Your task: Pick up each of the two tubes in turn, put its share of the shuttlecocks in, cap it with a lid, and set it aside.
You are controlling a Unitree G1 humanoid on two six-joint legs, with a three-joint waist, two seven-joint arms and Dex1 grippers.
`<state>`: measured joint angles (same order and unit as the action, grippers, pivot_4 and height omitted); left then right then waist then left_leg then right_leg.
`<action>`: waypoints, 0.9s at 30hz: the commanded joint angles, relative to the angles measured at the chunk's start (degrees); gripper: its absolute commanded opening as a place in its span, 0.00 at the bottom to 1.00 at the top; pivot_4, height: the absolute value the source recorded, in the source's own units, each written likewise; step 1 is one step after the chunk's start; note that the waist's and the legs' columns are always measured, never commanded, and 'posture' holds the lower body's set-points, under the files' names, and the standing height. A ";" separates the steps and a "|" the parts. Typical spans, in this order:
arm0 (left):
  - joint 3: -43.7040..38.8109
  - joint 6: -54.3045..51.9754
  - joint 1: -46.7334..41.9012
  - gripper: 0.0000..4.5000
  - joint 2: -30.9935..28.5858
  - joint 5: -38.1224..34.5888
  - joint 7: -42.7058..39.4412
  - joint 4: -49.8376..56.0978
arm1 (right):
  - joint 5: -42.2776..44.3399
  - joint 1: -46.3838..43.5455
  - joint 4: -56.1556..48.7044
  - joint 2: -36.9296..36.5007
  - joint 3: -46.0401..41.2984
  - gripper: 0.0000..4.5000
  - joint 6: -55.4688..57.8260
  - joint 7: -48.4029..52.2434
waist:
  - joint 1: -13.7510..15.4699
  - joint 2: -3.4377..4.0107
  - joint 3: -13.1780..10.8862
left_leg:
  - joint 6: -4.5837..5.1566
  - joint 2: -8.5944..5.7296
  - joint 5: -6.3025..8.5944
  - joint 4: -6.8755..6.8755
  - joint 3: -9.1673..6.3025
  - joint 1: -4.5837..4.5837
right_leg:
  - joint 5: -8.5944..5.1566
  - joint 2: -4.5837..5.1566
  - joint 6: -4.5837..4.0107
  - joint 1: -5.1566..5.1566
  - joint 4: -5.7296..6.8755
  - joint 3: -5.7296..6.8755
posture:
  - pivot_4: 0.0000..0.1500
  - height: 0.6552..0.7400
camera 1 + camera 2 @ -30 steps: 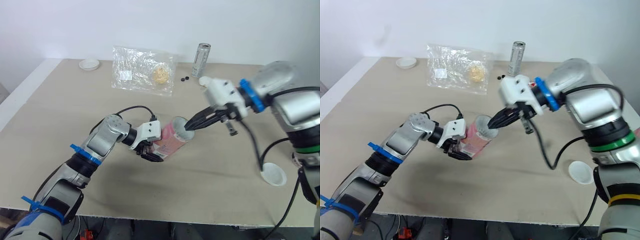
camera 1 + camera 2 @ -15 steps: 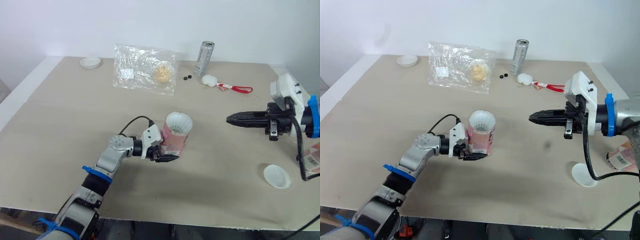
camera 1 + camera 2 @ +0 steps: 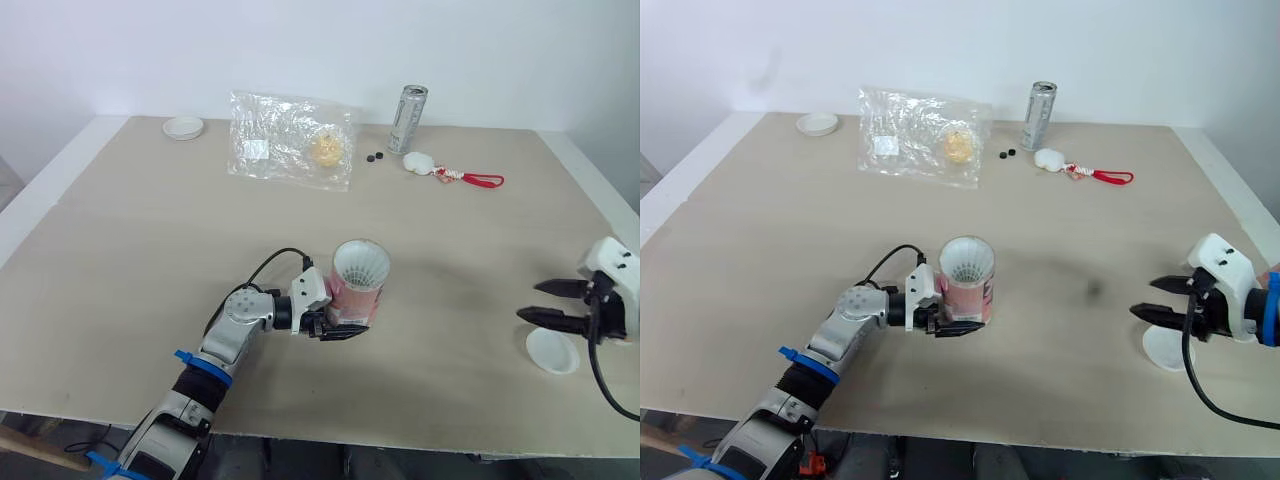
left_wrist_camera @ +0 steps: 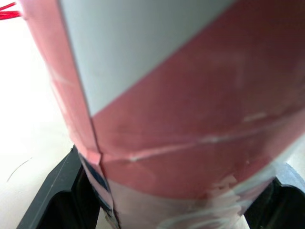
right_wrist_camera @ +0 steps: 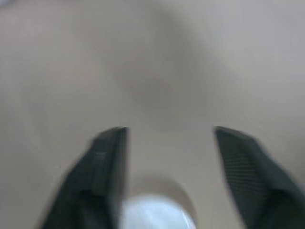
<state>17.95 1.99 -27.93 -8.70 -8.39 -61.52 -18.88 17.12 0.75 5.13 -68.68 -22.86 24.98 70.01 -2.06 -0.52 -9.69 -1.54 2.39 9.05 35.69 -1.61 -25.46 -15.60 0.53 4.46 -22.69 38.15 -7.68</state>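
Observation:
A pink and white tube (image 3: 355,292) stands upright near the table's middle, with white shuttlecock feathers (image 3: 361,263) showing in its open mouth. My left gripper (image 3: 345,320) is shut on the tube's lower part; the black fingers (image 4: 52,200) hug both sides of the tube (image 4: 181,119). Far to the right, my right gripper (image 3: 541,302) hangs open with nothing between its fingers (image 5: 107,157). It hovers just above a white lid (image 3: 553,352) lying flat near the front right edge. The same lid (image 5: 155,212) sits below the gap between the fingers.
At the back lie a clear plastic bag (image 3: 288,138), a metal can (image 3: 407,118), two small black bits (image 3: 372,156), and a white object on a red cord (image 3: 440,168). A second white lid (image 3: 183,127) rests at the back left.
My right gripper pulled away from the tube's mouth to the front right and opened over the white lid. My left gripper stood the tube upright. The camera view barely shifted.

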 commanded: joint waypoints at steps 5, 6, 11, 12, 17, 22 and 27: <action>1.29 -2.56 2.10 0.74 0.08 -2.26 -1.40 5.40 | -4.37 -1.83 9.11 -3.62 2.49 0.99 -10.05 3.17 | -0.62 0.00 0.00 | 0.00 0.00 0.00 -0.05 -0.01 0.04 | 0.03 -0.01 0.07 0.03 0.00 0.00 | 1.00 1.00; 1.38 -3.26 2.33 0.74 0.00 -2.56 -1.53 5.68 | -4.61 -2.25 10.07 -3.69 2.98 0.99 -10.90 3.60 | -0.64 0.01 0.00 | 0.00 0.00 0.00 -0.05 -0.01 0.05 | 0.03 -0.01 0.07 0.04 0.00 0.00 | 1.00 1.00; 1.79 -4.91 2.54 0.74 -0.53 -2.31 -1.43 6.11 | -5.80 -5.79 14.32 -3.22 6.09 0.99 -17.21 5.63 | -0.70 0.03 0.00 | 0.00 -0.01 0.00 -0.06 -0.01 0.30 | 0.00 -0.01 0.05 0.29 0.00 -0.01 | 1.00 1.00; 1.83 -4.99 2.50 0.74 -0.57 -2.23 -1.32 6.13 | -5.94 -6.44 14.82 -3.20 6.71 0.99 -17.63 6.09 | -0.70 0.02 0.00 | 0.00 -0.01 0.00 -0.06 -0.01 0.35 | -0.02 -0.01 0.00 0.34 0.00 -0.01 | 1.00 1.00; 1.82 -4.92 2.15 0.74 -0.63 -1.97 -0.96 5.92 | -6.44 -8.95 17.01 -2.86 9.46 0.99 -19.62 7.61 | -0.71 0.05 0.01 | 0.00 -0.01 0.00 -0.04 -0.02 0.37 | -0.09 -0.01 -0.11 0.38 0.00 -0.01 | 1.00 1.00; 1.71 -5.03 1.71 0.74 -0.60 -1.78 -0.58 5.60 | -7.11 -12.56 19.85 -1.52 13.45 0.99 -21.69 9.40 | -0.71 0.07 0.01 | 0.00 -0.01 0.00 -0.05 -0.01 0.38 | -0.05 -0.01 -0.04 0.38 0.00 -0.01 | 1.00 1.00; 1.87 -5.37 1.79 0.74 -0.81 -1.75 -0.27 5.78 | -8.01 -16.83 24.29 -0.14 16.86 0.99 -23.31 11.14 | -0.71 0.07 0.01 | 0.00 -0.01 0.00 -0.03 -0.02 0.39 | -0.05 -0.01 -0.05 0.40 0.00 -0.02 | 1.00 1.00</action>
<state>19.83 -2.98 -25.72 -9.46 -10.09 -61.97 -14.48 9.47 -14.70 28.07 -68.58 -6.13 2.64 80.18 -2.78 -0.45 -9.67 -1.55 2.38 9.05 35.66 -1.63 -25.06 -15.65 0.52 4.41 -22.28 38.15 -7.69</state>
